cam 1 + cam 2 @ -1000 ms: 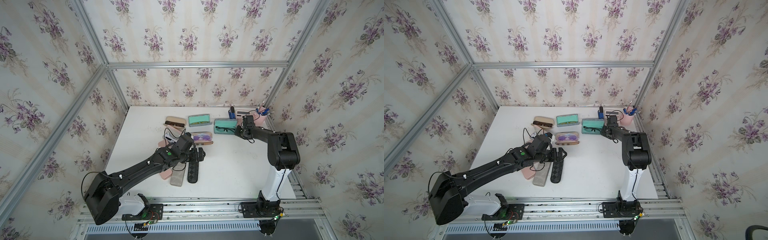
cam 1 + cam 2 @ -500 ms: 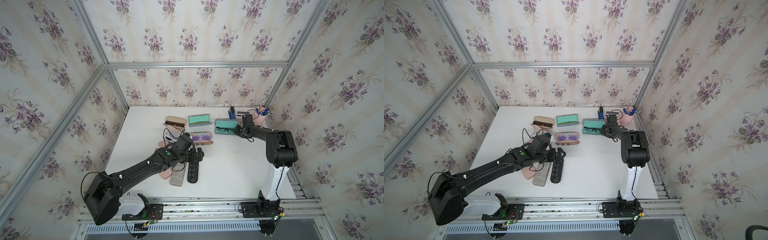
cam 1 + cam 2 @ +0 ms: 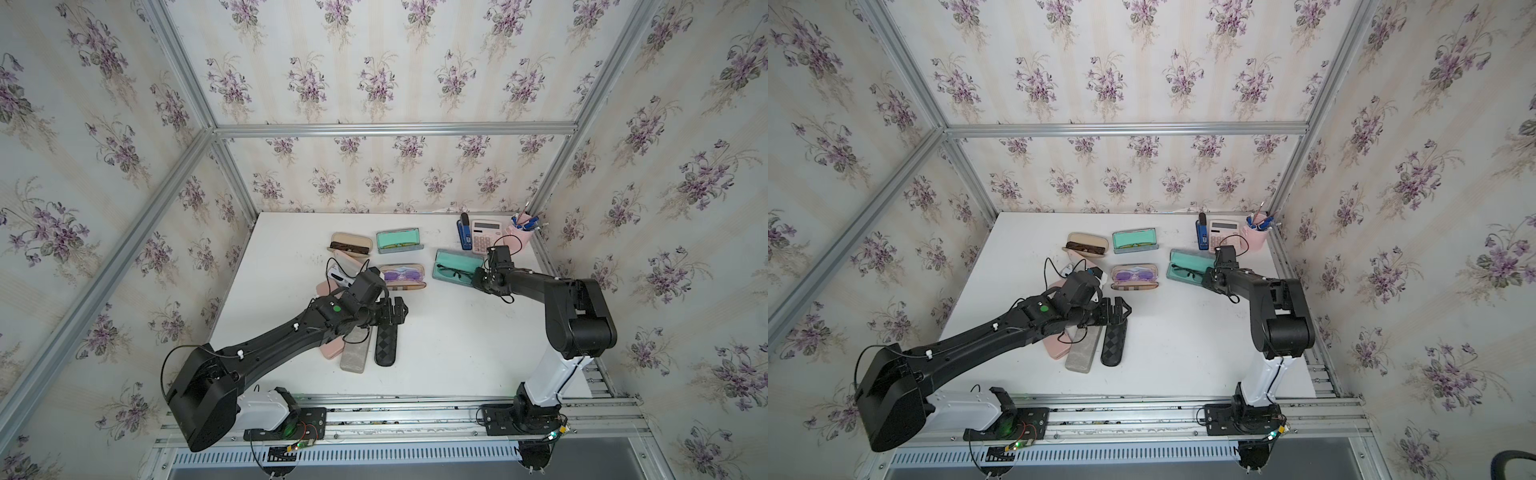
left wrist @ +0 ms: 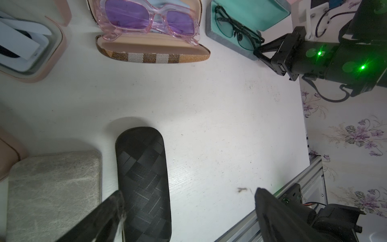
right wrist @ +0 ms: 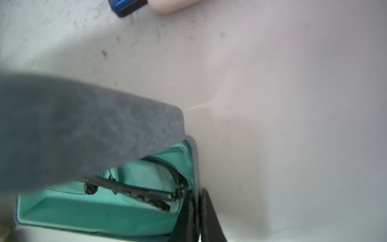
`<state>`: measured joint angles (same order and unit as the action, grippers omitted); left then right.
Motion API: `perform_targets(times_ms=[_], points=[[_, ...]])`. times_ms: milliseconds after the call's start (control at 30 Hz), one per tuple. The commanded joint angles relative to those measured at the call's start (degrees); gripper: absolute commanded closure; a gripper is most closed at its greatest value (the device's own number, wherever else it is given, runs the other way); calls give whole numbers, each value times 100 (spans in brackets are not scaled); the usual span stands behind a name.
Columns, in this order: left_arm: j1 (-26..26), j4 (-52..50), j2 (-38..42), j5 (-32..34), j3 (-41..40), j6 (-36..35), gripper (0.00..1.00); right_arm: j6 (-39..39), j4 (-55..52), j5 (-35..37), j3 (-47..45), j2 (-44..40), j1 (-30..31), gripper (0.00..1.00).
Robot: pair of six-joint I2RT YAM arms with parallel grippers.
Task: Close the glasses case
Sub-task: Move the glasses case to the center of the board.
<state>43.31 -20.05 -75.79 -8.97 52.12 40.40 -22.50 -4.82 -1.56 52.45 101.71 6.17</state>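
The glasses case (image 3: 455, 266) (image 3: 1187, 266) is grey outside and teal inside, and lies open at the right rear of the table. Black glasses (image 5: 134, 188) rest in its tray. Its grey lid (image 5: 83, 130) leans half raised over the tray in the right wrist view. My right gripper (image 3: 478, 277) (image 5: 198, 209) is shut on the case's thin end wall, one finger inside and one outside. My left gripper (image 3: 399, 313) (image 4: 189, 192) hangs open over the table centre beside a closed black woven case (image 4: 142, 178), holding nothing.
Other open cases lie nearby: a plaid one with purple glasses (image 3: 403, 276), a teal one (image 3: 399, 241) and a beige one (image 3: 349, 245). Closed grey (image 3: 355, 353) and pink cases sit under the left arm. Stapler (image 3: 464, 232), calculator (image 3: 486, 235) and pink pen cup (image 3: 521, 237) stand behind.
My right gripper's fingers have come together on the end wall of the teal-lined case. The left arm has barely moved.
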Motion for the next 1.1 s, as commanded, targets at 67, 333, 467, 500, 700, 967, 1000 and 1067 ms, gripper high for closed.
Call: perform_targets(times_ms=[67, 333, 467, 500, 700, 967, 1000, 1067], points=[[120, 47, 14, 27, 8, 63, 0, -218, -178, -219, -787, -697, 300, 90], [564, 54, -85, 179, 58, 346, 0, -858, -135, -134, -1858, -1681, 907, 87], [870, 164, -252, 238, 71, 612, 0, -1160, -154, -91, -2313, -2174, 1261, 87], [931, 206, -318, 247, 70, 687, 0, -1233, -185, -76, -2377, -2270, 1337, 87], [1329, 295, -1037, 366, 333, 1094, 1, -1608, -365, 120, -2630, -2571, 1941, 87], [1552, 681, -1734, 440, 547, 1899, 4, -2028, -424, 204, -3088, -3186, 2336, 76], [1573, 768, -1786, 440, 537, 2024, 5, -2053, -482, 231, -3119, -3275, 2351, 73], [1603, 898, -1856, 484, 497, 2259, 7, -2078, -569, 249, -3176, -3499, 2380, 68]])
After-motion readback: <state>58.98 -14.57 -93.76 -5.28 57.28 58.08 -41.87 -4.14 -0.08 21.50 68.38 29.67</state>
